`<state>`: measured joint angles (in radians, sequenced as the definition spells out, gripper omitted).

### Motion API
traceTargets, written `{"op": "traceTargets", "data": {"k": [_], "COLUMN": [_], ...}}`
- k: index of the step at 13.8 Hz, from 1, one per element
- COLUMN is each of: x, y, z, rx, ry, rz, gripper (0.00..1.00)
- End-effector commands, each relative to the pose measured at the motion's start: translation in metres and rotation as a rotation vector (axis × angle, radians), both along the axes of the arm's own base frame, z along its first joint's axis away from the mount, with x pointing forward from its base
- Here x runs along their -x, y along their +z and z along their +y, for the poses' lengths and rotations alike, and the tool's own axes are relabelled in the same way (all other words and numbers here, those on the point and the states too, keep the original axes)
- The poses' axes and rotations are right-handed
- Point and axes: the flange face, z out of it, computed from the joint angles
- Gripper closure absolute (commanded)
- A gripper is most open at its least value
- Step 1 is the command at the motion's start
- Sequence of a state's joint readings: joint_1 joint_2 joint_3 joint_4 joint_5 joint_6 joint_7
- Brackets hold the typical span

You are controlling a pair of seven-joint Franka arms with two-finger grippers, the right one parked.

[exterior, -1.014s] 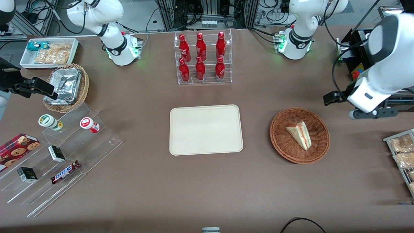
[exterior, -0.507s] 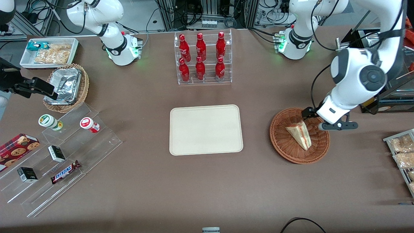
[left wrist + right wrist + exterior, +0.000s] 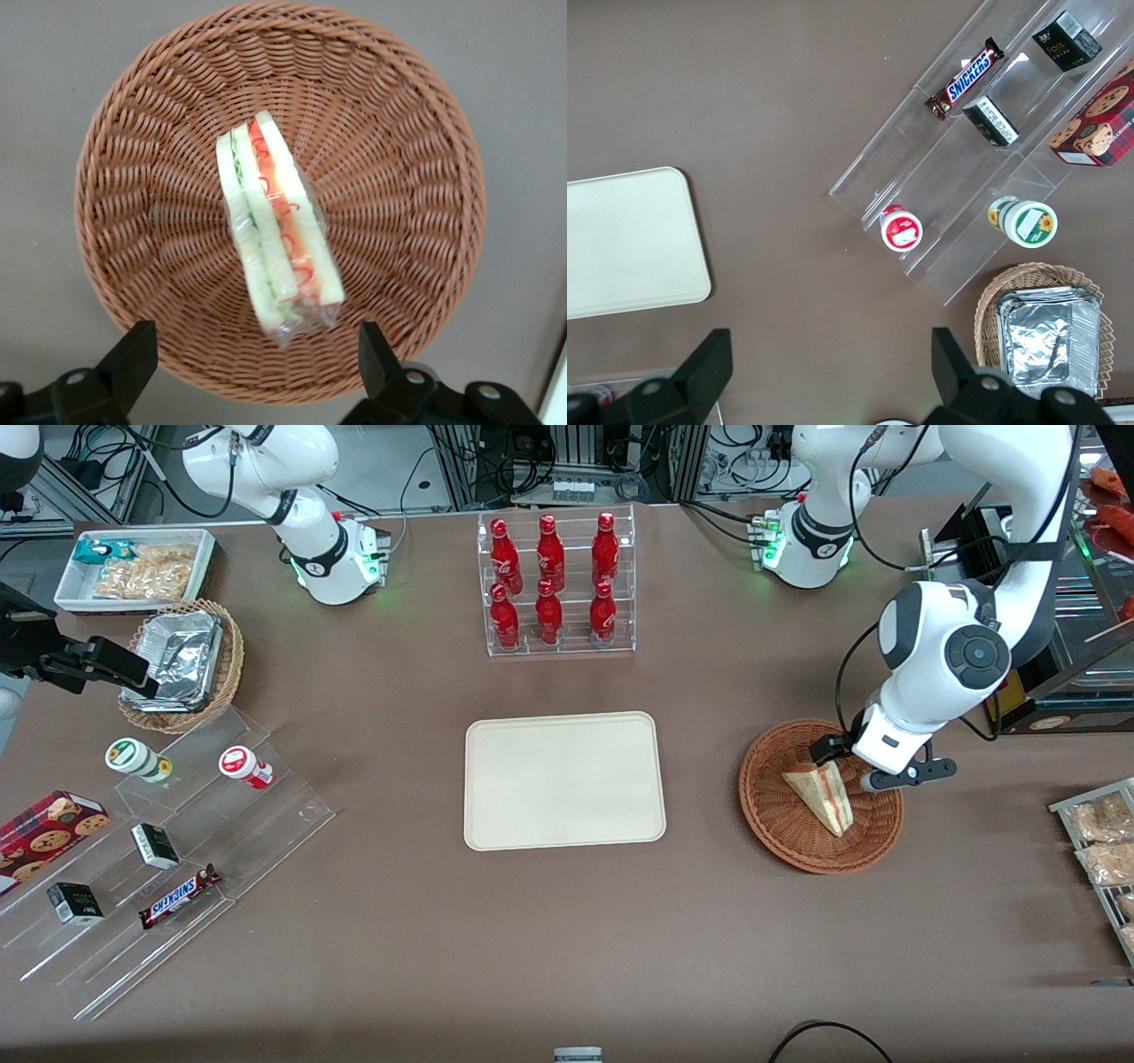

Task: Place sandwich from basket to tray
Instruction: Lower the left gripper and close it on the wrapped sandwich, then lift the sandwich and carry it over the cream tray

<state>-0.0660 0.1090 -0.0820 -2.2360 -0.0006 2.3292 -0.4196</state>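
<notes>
The sandwich (image 3: pixel 819 793) (image 3: pixel 276 239), a clear-wrapped wedge of white bread with red-orange and green filling, lies in the reddish-brown wicker basket (image 3: pixel 780 841) (image 3: pixel 399 177). My left gripper (image 3: pixel 858 764) (image 3: pixel 255 354) hangs open just above the basket, over the sandwich's wide end. Its two black fingers stand well apart, one on each side of that end, touching nothing. The cream-beige tray (image 3: pixel 563 779) (image 3: pixel 629 239) lies bare at mid-table, beside the basket toward the parked arm's end.
A clear rack of red bottles (image 3: pixel 556 584) stands farther from the camera than the tray. A stepped acrylic shelf of snacks (image 3: pixel 168 850), a tan basket with foil (image 3: pixel 182 664) and a white bin (image 3: pixel 133 567) lie toward the parked arm's end. Snack packets (image 3: pixel 1103 841) lie near the basket.
The left arm has swung in from the table's edge and come down over the basket. Its gripper now hangs over the sandwich, fingers still open. The sandwich has not moved.
</notes>
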Motion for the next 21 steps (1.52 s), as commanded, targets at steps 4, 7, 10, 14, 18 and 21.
{"op": "traceTargets", "data": {"k": [4, 7, 10, 14, 18, 21], "x": [-0.002, -0.003, -0.005, -0.008, -0.009, -0.009], "y": [-0.018, -0.025, -0.041, -0.061, -0.070, -0.069], "z": [-0.017, -0.015, -0.014, -0.012, -0.010, -0.010], "rx": [0.015, 0.020, 0.022, 0.027, 0.026, 0.024], "ry": [0.265, 0.325, 0.350, 0.407, 0.413, 0.402], "rz": [-0.044, -0.035, -0.027, -0.026, -0.023, -0.019], "gripper": [0.00, 0.00, 0.00, 0.00, 0.36, 0.92]}}
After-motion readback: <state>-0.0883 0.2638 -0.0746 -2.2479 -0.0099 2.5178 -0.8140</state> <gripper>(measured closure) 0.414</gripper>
